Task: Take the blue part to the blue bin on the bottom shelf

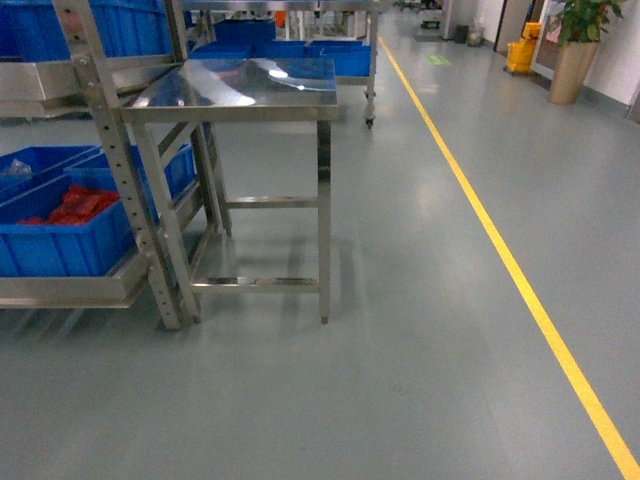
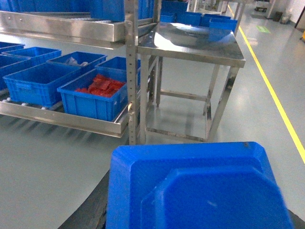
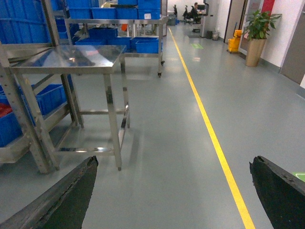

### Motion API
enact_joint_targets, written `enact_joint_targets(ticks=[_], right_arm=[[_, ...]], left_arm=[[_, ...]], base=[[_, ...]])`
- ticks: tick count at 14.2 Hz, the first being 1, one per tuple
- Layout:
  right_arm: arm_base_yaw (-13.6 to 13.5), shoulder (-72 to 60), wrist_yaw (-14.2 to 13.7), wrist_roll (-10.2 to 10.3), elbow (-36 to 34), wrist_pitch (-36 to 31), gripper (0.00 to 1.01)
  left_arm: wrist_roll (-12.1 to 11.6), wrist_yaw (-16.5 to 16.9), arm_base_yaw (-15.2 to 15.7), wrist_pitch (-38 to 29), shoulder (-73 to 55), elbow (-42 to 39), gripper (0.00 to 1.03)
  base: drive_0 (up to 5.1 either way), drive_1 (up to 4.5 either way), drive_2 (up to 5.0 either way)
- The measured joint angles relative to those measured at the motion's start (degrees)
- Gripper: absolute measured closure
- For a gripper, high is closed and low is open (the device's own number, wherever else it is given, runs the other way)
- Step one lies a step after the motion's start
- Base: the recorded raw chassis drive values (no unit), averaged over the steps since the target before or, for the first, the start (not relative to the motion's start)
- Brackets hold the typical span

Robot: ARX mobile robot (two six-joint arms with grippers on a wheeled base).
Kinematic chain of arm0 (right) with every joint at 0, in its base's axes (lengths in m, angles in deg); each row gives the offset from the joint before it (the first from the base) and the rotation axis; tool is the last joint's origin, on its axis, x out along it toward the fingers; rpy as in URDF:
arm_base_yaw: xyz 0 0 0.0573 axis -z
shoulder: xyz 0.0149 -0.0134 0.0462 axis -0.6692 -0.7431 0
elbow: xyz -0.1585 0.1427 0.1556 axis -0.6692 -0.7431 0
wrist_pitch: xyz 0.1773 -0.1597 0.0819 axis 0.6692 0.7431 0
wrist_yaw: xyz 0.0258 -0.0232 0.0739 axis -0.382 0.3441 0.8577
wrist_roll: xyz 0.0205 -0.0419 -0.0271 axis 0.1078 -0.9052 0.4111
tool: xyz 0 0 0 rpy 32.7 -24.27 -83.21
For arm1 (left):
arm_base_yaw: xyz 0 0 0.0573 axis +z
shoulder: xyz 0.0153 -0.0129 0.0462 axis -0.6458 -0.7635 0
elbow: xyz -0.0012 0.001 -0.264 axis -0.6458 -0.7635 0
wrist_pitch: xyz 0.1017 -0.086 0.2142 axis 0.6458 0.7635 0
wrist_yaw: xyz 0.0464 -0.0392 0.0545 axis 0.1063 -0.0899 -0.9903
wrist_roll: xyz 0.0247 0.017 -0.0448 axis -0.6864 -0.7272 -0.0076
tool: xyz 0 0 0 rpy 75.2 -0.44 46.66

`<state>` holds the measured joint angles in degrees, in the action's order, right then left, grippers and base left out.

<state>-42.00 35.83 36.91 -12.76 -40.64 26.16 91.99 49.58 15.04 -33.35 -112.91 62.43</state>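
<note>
A large blue part (image 2: 200, 191) fills the bottom of the left wrist view, and my left gripper (image 2: 195, 217) is shut on it. Dark fingers show at the part's left edge and at its bottom right corner. Ahead and to the left, the bottom shelf (image 2: 71, 121) of the steel rack carries several blue bins. One bin (image 2: 35, 83) looks empty and another (image 2: 97, 102) holds red pieces. In the head view the same shelf (image 1: 70, 290) is at the left edge, and neither gripper appears. My right gripper (image 3: 174, 191) hangs open over bare floor with nothing between its fingers.
A stainless steel table (image 1: 250, 85) stands right of the rack, against its perforated post (image 1: 125, 180). An upper shelf (image 2: 62, 26) overhangs the bins. A yellow floor line (image 1: 500, 250) runs along the aisle on the right. A potted plant (image 1: 575, 50) and more blue bins (image 1: 335, 55) stand far back.
</note>
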Motion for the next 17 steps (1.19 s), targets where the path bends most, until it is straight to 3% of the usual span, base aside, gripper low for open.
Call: enact_joint_targets(ticks=[17], right_arm=[[0.0, 0.0, 0.0, 0.0, 0.0, 0.0, 0.03]], left_arm=[[0.0, 0.0, 0.0, 0.1, 0.0, 0.0, 0.59]], base=[[-0.1, 4.12, -4.2]])
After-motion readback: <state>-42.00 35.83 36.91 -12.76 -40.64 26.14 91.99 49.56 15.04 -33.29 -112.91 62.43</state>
